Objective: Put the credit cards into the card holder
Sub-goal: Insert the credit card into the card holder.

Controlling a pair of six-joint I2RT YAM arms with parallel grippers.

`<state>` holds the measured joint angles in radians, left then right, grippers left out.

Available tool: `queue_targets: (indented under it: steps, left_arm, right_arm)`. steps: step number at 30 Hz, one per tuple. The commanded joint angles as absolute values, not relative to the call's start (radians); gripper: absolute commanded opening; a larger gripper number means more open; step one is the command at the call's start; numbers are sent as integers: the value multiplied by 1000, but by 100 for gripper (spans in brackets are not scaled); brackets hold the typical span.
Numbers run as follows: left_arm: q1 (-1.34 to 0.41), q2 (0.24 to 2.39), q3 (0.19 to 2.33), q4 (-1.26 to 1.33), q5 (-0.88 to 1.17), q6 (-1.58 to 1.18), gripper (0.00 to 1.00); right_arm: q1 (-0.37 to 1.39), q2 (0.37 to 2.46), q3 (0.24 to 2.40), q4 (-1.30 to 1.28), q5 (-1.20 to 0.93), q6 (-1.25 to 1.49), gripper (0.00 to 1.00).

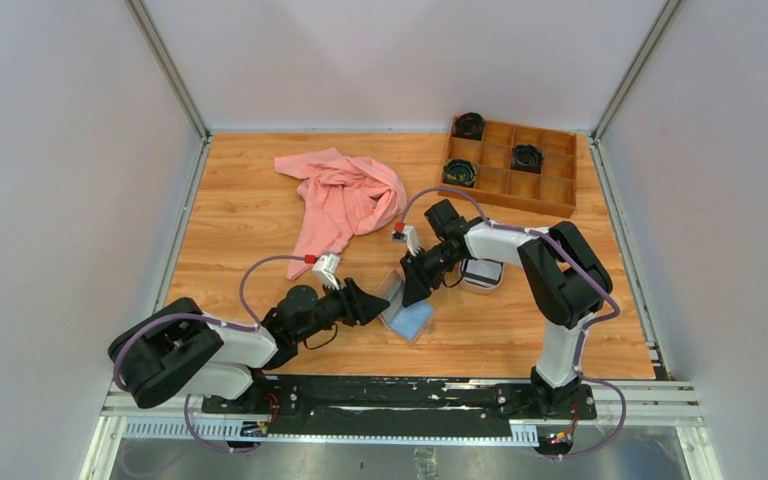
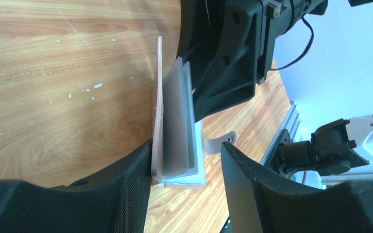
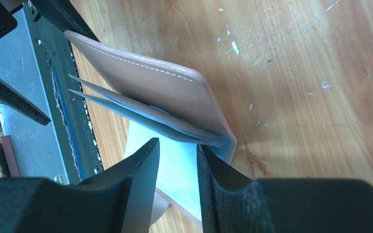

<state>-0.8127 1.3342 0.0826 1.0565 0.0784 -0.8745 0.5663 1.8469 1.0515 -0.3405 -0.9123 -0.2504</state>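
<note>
Left claw (image 2: 187, 148) is half open, one finger propping the wallet (image 2: 172, 121) flap upright so I can reach the pockets. My right claw (image 3: 177, 144) sits nearly shut at the pocket leaves. I can't tell if it grips anything.

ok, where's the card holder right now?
Top view: the card holder lies open on the table, centre and near the front edge, between the left gripper and right gripper, one flap raised.

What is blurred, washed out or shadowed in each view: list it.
Top external: even soft light, sharp throughout, faint shadows on the table. Left wrist: the left gripper is dark and soft-edged up close, the wall at right washed out. Right wrist: the table grain and card holder are crisp, the right gripper dark.
</note>
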Motion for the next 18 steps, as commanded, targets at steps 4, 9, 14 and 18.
queue_targets:
  steps: [4,9,14,18]
  left_arm:
    - [-808,1255,144,823,90,-760,56]
    - [-808,1300,201,754,111,-723,53]
    - [-811,1350,251,717,108,-705,42]
    - [-815,1365,284,652,70,-690,21]
  right_arm:
    - [584,1872,1090,-346,-936,-233,39]
    - [584,1875,1094,-345,-945,-233,39]
    - [585,1875,1094,-345,-942,-238,39]
    - [584,1874,1093,-347,-936,-244,38]
